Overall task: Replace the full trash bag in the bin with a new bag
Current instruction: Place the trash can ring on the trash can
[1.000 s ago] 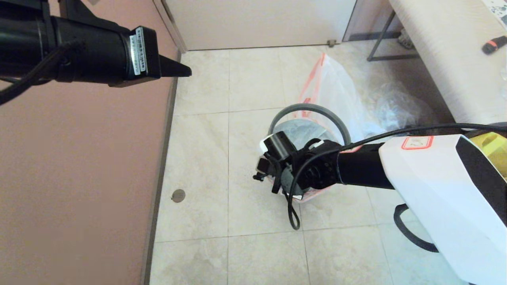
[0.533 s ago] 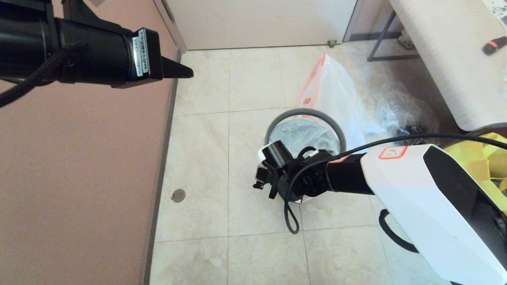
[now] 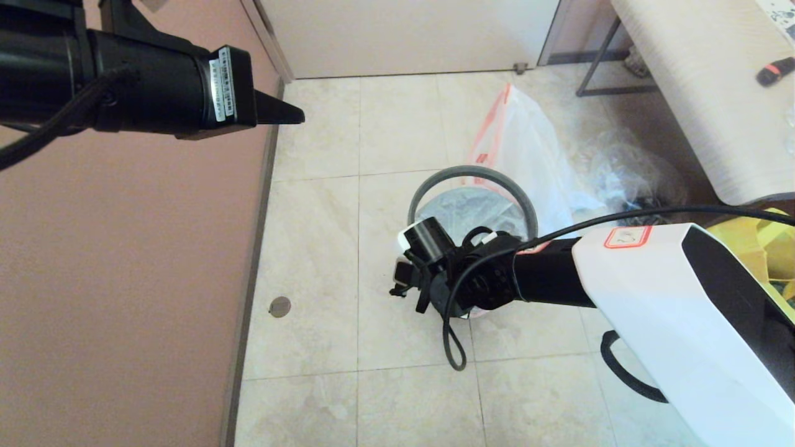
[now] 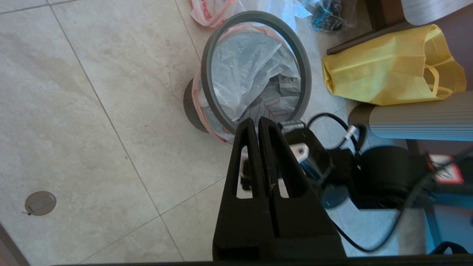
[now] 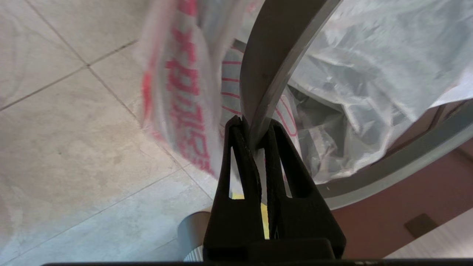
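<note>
The black bin [image 4: 190, 111] stands on the tiled floor, lined with the new bag [image 4: 247, 66], whose pink-red edge and red print [image 5: 184, 92] hang over the outside. My right gripper [image 5: 255, 123] is shut on the near side of the grey rim ring [image 5: 273, 55]. That ring [image 3: 472, 169] hangs tilted over the bin's mouth. The full trash bag [image 3: 528, 143] lies on the floor behind the bin. My left gripper [image 3: 292, 115] is shut on nothing, held high at the far left by the pink wall.
A clear bag with dark items [image 3: 627, 180] lies to the right of the full bag. A yellow tote [image 4: 388, 70] sits by the right side under a bench [image 3: 702, 93]. A round floor drain [image 3: 279, 306] is near the wall. A cable loop [image 3: 453, 347] hangs from my right wrist.
My right wrist has drifted a little to the left, carrying the ring with it. The left arm has barely moved.
</note>
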Controlling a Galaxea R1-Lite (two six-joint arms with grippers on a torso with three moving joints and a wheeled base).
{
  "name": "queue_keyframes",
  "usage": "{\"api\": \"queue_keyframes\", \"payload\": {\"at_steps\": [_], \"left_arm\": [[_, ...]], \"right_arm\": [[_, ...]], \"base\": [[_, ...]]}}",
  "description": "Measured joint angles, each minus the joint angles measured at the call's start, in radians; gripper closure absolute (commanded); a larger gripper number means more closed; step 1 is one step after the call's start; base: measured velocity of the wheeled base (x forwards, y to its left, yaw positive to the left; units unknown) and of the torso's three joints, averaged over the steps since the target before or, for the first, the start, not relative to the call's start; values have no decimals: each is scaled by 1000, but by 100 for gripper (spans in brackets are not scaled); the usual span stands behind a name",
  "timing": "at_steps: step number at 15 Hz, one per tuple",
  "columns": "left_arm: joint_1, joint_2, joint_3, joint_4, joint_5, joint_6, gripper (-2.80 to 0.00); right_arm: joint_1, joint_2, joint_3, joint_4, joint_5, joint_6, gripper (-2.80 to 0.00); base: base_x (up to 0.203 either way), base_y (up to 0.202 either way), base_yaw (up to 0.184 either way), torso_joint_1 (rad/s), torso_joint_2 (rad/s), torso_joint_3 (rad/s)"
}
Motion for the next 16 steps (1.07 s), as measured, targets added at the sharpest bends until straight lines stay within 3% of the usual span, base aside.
{"api": "queue_keyframes", "payload": {"at_steps": [7,16], "left_arm": [[1,1,-2,-3,0,0,0],[0,1,-3,-3,-1,1,0]], "right_arm": [[38,0,44,-5,0,2,0],[7,27,39,2,-1,-25,0]], "base": [[0,0,0,0,0,0],[0,0,0,0,0,0]]}}
